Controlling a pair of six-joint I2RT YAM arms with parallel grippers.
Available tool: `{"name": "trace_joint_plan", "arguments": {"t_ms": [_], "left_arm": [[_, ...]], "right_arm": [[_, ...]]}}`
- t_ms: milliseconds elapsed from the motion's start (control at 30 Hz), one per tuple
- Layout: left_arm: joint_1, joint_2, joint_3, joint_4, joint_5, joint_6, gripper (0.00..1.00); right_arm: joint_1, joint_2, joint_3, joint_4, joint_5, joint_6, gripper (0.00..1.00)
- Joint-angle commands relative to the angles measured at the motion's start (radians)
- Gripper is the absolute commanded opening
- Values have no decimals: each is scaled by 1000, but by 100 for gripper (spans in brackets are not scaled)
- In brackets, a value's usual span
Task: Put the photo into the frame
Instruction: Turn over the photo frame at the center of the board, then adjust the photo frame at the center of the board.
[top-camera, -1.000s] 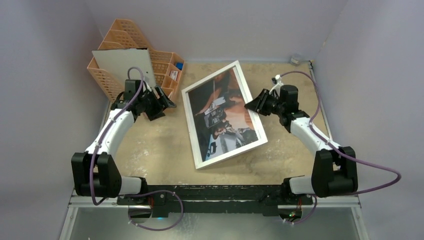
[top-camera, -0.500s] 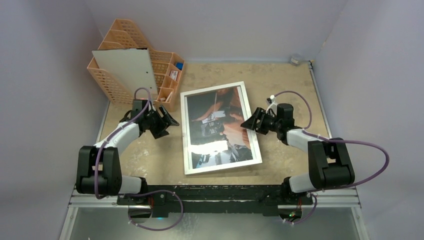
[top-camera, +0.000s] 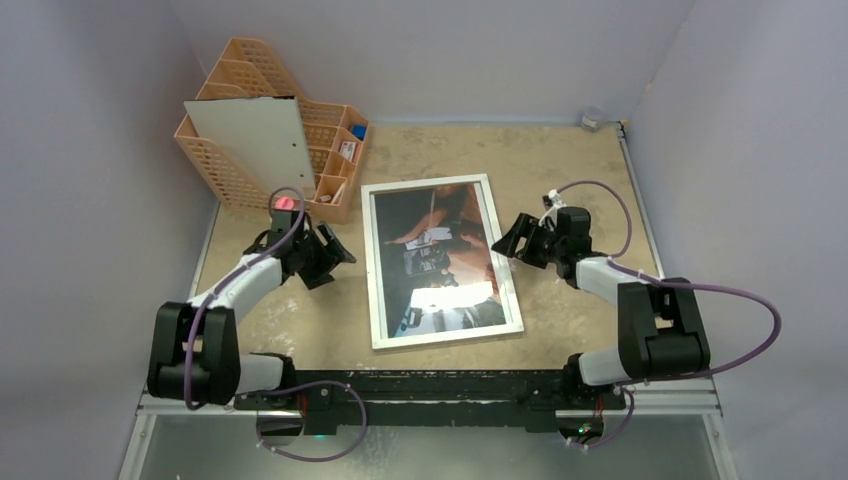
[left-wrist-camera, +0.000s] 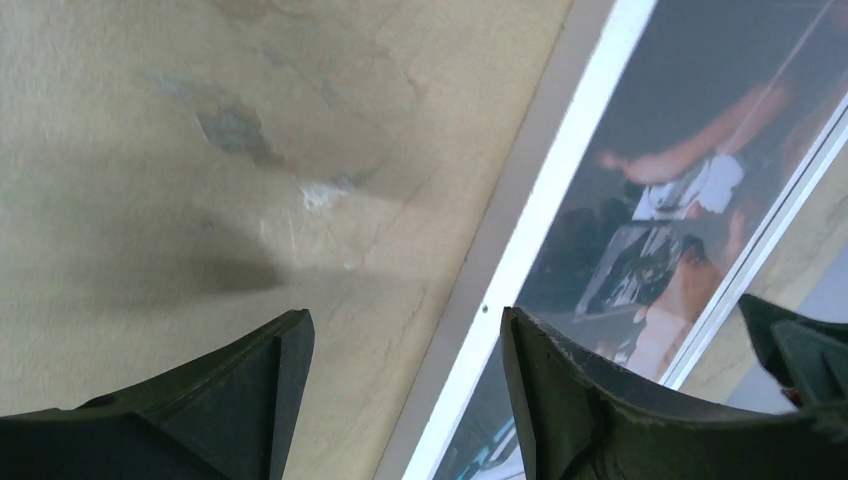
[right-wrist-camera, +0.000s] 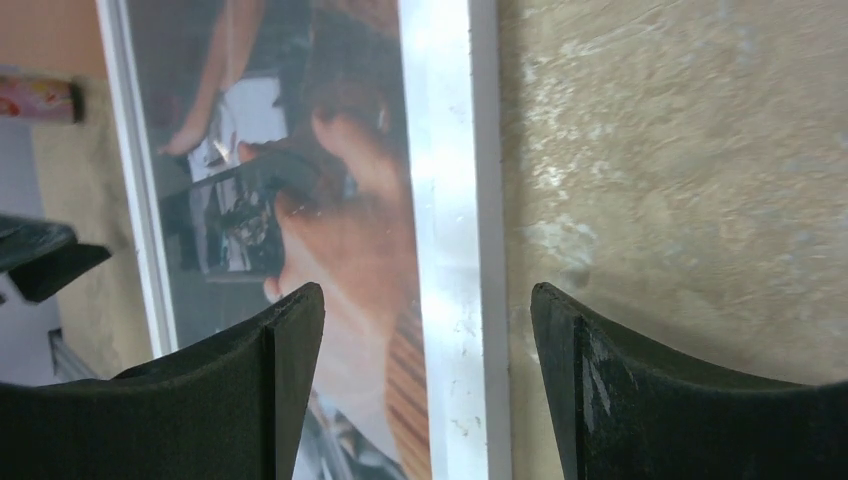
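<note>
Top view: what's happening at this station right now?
Two arms are working on a framed photo. The photo shows face up inside the frame, which lies flat on the table. The left gripper and right gripper sit open at the frame's left and right edges, holding nothing.

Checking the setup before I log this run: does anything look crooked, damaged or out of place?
Only minor things. The frame lies flat but turned slightly off square to the table, whose top looks scuffed and patchy. The photo sits face up inside the white border.
</note>
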Motion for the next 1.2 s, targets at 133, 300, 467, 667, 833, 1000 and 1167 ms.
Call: {"name": "trace_joint_plan", "arguments": {"t_ms": [133, 300, 467, 667, 833, 1000, 1167], "left_arm": [[-253, -187, 6, -181, -144, -66, 71], [-454, -235, 0, -133, -45, -19, 70], [-677, -216, 6, -139, -110, 4, 69], [-915, -77, 43, -156, -162, -20, 68], [-1020, -27, 29, -154, -243, -63, 68], [-1031, -10, 11, -130, -306, -90, 68], [-1035, -4, 11, -164, -350, -116, 68]], "right_arm": [[-2, -53, 165, -112, 264, -30, 78], [-2, 62, 338, -125, 264, -30, 74], [8, 247, 512, -90, 208, 43, 67], [70, 520, 841, -172, 254, 5, 66], [129, 686, 1060, -234, 336, -92, 66], [171, 829, 1224, -290, 351, -206, 66], [189, 917, 1321, -362, 347, -282, 66]]}}
